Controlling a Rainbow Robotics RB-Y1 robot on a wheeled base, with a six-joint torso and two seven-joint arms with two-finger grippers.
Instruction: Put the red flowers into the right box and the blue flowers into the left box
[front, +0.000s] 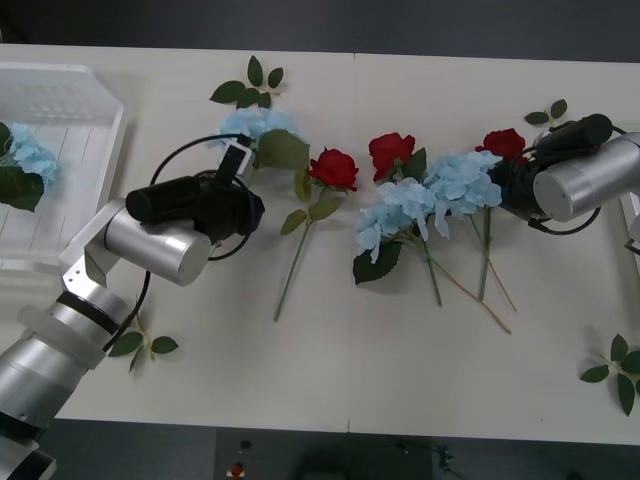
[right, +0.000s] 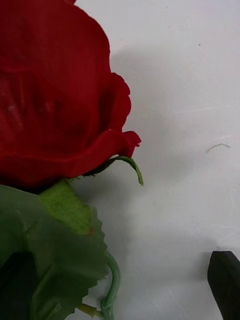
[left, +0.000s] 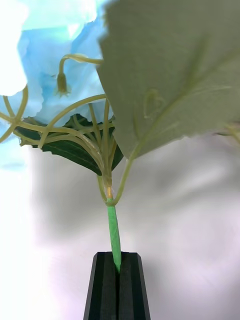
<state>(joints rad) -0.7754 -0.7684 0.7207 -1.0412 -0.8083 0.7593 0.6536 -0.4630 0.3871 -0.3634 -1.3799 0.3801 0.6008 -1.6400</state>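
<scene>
My left gripper (front: 252, 203) is shut on the thin green stem (left: 114, 235) of a blue flower (front: 258, 124), just right of the left box (front: 95, 215). One blue flower (front: 30, 155) lies inside that white tray. My right gripper (front: 507, 186) is open at a red flower (front: 503, 143) on the table's right. Its bloom (right: 55, 100) is very close. The curled stem (right: 111, 287) lies between the black finger (right: 225, 287) and a big leaf (right: 55, 250). Two more red flowers (front: 335, 168) (front: 392, 150) and two blue flowers (front: 462, 178) (front: 393, 215) lie mid-table. The right box (front: 633, 215) shows as a pale sliver.
Loose green leaf sprigs (front: 142, 345) lie at the back (front: 250, 85), the back right (front: 548, 112), the front right (front: 615, 370) and beside my left arm. The long stems (front: 470, 290) of the middle flowers trail toward the front. The front strip of the table (front: 350, 390) is bare.
</scene>
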